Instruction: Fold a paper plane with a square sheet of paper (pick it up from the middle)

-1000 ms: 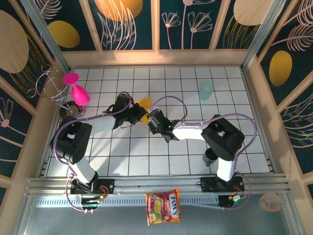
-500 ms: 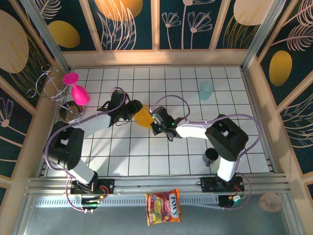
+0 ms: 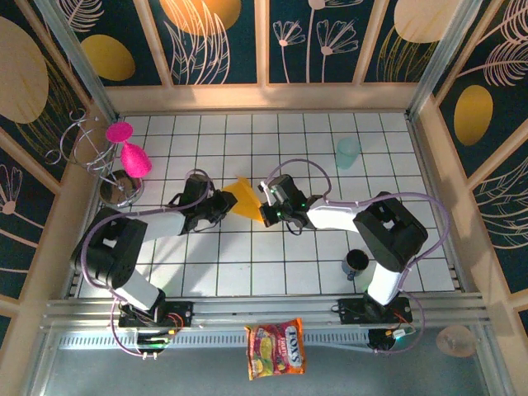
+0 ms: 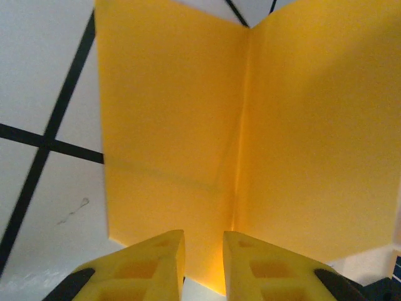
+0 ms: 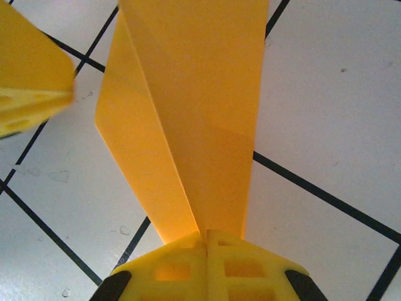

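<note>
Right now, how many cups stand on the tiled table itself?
2. A pale teal cup at the far right; a dark cup at the near right, partly behind the right arm. The arms may hide more.

Blocked at mid-table by the orange-yellow paper [image 3: 246,198], standing up off the tiles and spanning the gap between the left gripper [image 3: 224,203] and the right gripper [image 3: 269,213]. Open over the far rows of tiles save for a pale green cup [image 3: 347,152] at far right, and over the near rows save for a dark cup [image 3: 356,263] at near right. Crowded at the far left edge by a wire rack [image 3: 82,144] holding a pink glass [image 3: 132,157].
</note>
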Available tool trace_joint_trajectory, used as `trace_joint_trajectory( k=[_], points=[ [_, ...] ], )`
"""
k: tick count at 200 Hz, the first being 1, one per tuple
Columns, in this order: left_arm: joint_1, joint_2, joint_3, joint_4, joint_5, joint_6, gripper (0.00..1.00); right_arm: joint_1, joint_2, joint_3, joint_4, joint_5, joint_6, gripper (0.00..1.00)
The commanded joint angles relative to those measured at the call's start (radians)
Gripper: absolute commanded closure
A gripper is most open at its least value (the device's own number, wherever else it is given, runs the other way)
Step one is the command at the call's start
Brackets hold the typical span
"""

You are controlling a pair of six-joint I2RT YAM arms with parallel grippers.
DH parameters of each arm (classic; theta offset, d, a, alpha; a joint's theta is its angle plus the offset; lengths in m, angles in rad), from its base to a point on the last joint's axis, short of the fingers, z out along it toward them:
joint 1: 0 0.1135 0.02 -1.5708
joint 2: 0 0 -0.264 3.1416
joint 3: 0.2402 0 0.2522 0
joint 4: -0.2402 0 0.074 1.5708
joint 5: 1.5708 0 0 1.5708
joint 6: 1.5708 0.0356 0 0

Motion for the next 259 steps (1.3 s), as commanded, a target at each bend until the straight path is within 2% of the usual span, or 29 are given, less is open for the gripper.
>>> trace_joint_trajectory(
  k=[1, 30, 84, 135, 259],
  points=[
    [-0.011, 0.061, 0.036, 0.096, 0.056, -0.034, 0.8, -0.006, -0.022, -0.018, 0.054, -0.03, -0.026, 0.95],
    [-0.014, 0.144, 0.078, 0.09, 0.058, -0.036, 0.83, -0.006, -0.022, -0.025, 0.082, -0.014, -0.041, 0.93],
    [-0.016, 0.19, 0.076, 0.064, 0.056, -0.044, 0.84, 0.023, -0.008, -0.045, 0.14, 0.086, -0.091, 0.78],
    [-0.016, 0.19, 0.072, 0.045, 0.055, -0.037, 0.84, 0.035, -0.006, -0.071, 0.204, 0.1, -0.116, 0.77],
    [-0.016, 0.192, 0.083, 0.035, 0.056, -0.029, 0.84, 0.049, 0.047, -0.072, 0.197, 0.103, -0.137, 0.78]
  ],
)
